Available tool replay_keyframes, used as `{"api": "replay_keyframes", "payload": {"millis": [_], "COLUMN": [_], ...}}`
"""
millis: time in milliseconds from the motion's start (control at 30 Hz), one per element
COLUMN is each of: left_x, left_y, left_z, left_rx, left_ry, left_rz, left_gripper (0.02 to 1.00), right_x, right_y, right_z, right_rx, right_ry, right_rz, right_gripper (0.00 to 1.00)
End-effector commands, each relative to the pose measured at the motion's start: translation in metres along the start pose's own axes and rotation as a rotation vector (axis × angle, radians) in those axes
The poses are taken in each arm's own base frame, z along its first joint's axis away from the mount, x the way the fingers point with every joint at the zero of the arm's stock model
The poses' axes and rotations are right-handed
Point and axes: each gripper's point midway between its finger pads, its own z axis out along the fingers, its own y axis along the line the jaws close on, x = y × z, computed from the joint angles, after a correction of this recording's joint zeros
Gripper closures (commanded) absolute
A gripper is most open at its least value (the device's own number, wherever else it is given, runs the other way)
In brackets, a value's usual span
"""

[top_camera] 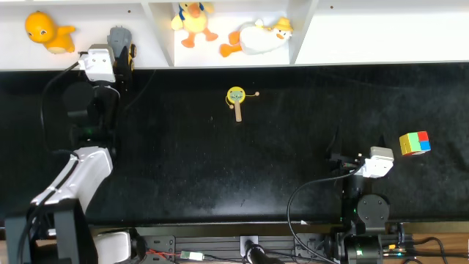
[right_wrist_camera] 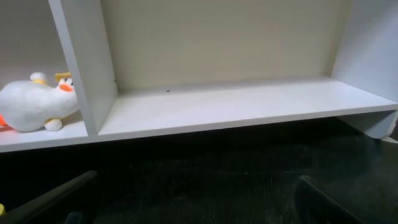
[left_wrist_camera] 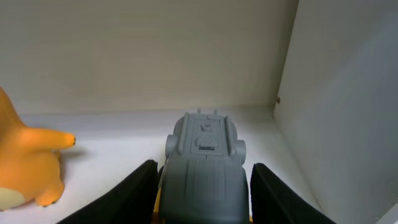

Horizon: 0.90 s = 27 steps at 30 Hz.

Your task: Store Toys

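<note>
Grey toy car [left_wrist_camera: 205, 146] inside left shelf compartment [top_camera: 15, 59], near divider wall, wheels on or just above shelf floor. Left gripper [left_wrist_camera: 204, 168] clamped on car, fingers [left_wrist_camera: 140, 186] against both flanks. Orange dinosaur toy in same compartment, apart from car. Yellow duck plush [top_camera: 194, 20] and white duck plush [top_camera: 256, 37] in middle compartment. Small rattle [top_camera: 236, 99] and coloured cube [top_camera: 415, 143] on black table [top_camera: 220, 169], well apart. Right gripper [right_wrist_camera: 193, 193] over table, facing shelf, fingers spread wide, holding nothing.

Toy car [left_wrist_camera: 204, 171] beside the dinosaur toy in the left compartment [top_camera: 88, 20] — rattle [top_camera: 236, 99] and cube [top_camera: 415, 142] on the table [top_camera: 183, 169]
</note>
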Motion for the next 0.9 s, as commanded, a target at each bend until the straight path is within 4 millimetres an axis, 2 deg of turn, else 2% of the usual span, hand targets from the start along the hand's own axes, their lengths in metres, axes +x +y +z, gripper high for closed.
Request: {"api": "replay_keyframes", "payload": {"millis": [33, 467, 767, 900], "left_x": [-0.009, -0.011, -0.005, -0.004], "left_y": [-0.002, 0.001, 0.004, 0.005], "left_z": [0.006, 0.015, 0.040, 0.044], "left_rx": [0.008, -0.004, -0.001, -0.002], "left_ry": [-0.045, -0.115, -0.101, -0.098], "left_rz": [-0.001, 0.008, -0.014, -0.017], "left_gripper": [0.836, 0.827, 0.825, 0.822], "right_x": [0.003, 0.003, 0.003, 0.003], "right_y": [0.000, 0.000, 0.000, 0.000], "right_z": [0.000, 0.000, 0.000, 0.000], "right_rx": [-0.003, -0.003, -0.003, -0.003], "right_ry": [0.000, 0.000, 0.000, 0.000], "right_rz": [-0.003, -0.003, -0.003, -0.003], "right_gripper": [0.005, 0.007, 0.007, 0.007]}}
